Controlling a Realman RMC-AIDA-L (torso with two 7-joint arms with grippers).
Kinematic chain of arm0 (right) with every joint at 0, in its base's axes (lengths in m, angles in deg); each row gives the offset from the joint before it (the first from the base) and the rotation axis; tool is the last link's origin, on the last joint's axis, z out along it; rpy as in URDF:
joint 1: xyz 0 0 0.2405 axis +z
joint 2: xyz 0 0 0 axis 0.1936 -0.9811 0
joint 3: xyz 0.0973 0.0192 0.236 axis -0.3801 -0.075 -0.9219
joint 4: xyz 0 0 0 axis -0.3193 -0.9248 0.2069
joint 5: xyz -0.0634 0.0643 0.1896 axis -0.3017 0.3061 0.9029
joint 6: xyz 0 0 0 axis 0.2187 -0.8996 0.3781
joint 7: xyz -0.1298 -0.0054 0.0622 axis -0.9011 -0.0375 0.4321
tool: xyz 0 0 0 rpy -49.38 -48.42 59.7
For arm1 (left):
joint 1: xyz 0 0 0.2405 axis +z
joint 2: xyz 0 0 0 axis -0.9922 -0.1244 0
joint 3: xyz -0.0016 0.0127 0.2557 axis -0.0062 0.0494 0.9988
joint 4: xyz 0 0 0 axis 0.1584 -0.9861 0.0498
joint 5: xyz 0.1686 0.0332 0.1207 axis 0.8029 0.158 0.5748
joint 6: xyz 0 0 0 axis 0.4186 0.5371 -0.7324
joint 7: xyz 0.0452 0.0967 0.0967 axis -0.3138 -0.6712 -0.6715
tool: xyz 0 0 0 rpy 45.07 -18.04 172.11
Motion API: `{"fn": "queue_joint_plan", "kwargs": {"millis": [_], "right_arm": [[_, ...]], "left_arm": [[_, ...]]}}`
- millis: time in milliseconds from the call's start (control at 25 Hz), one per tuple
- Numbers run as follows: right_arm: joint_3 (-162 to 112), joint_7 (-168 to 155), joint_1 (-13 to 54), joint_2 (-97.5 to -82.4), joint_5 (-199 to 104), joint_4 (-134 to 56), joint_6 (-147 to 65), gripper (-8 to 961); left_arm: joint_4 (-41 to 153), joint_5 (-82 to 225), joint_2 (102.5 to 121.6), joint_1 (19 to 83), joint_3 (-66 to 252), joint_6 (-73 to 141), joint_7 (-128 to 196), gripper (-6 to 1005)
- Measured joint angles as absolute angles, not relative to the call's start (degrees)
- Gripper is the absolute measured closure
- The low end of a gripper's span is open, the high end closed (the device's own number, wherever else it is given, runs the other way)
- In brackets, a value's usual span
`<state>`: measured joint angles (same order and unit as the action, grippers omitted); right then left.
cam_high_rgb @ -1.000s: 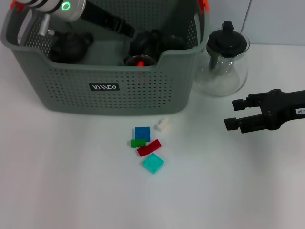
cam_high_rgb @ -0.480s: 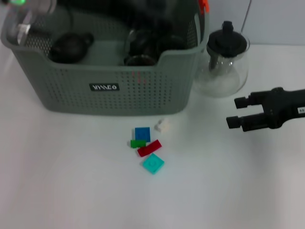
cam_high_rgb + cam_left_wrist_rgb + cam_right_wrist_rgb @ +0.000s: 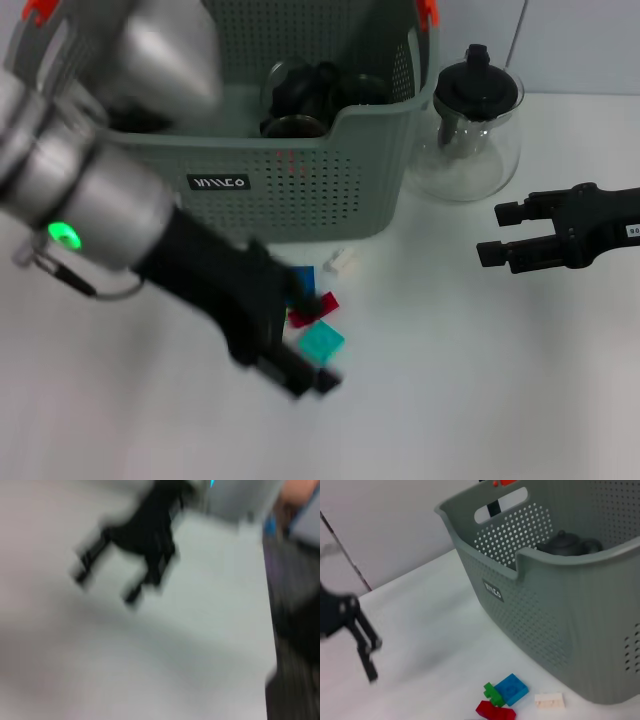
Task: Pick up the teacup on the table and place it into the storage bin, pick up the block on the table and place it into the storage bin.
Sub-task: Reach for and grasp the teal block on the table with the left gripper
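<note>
The left arm [image 3: 100,210] is a thick silver-grey cylinder with a glowing green indicator light [image 3: 64,235] and a thin loop of cable beneath it — its forward section and left gripper [image 3: 300,375] are matte black. The right gripper [image 3: 497,234] is black too — two blocky parallel fingers on a boxy wrist carrying a small white label [image 3: 630,231].

On the storage bin [image 3: 300,170] I see a black label [image 3: 219,183] (white letters, too small to read).

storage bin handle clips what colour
Orange, on the storage bin; clearest in the head view.
</note>
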<state>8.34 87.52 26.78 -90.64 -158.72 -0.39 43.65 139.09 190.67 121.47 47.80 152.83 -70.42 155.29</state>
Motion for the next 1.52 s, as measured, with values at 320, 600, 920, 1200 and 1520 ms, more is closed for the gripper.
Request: {"fn": "queue_joint_plan", "kwargs": {"millis": [320, 600, 920, 1200, 1520], "right_arm": [[8.38, 87.51, 26.50, -90.68, -158.95, -1.28, 43.73, 115], [8.46, 88.14, 26.40, -90.88, -158.90, -2.70, 43.64, 116], [8.33, 88.34, 26.42, -91.86, -158.85, -2.83, 43.51, 116], [8.33, 88.44, 26.35, -92.31, -158.81, -2.84, 43.33, 116], [8.33, 88.26, 26.11, -92.45, -158.77, -2.84, 42.71, 116]], "left_arm": [[133.06, 201.88, 121.47, 44.49, 168.49, -61.21, 145.32, 199], [128.55, 212.61, 121.62, 40.90, 186.24, -46.59, 140.89, 205], [124.28, 212.45, 121.72, 36.94, 190.06, -41.75, 135.07, 212], [121.25, 210.62, 121.77, 34.39, 193.40, -39.23, 132.54, 218], [117.07, 210.20, 121.77, 31.53, 194.59, -37.62, 131.27, 259]]}}
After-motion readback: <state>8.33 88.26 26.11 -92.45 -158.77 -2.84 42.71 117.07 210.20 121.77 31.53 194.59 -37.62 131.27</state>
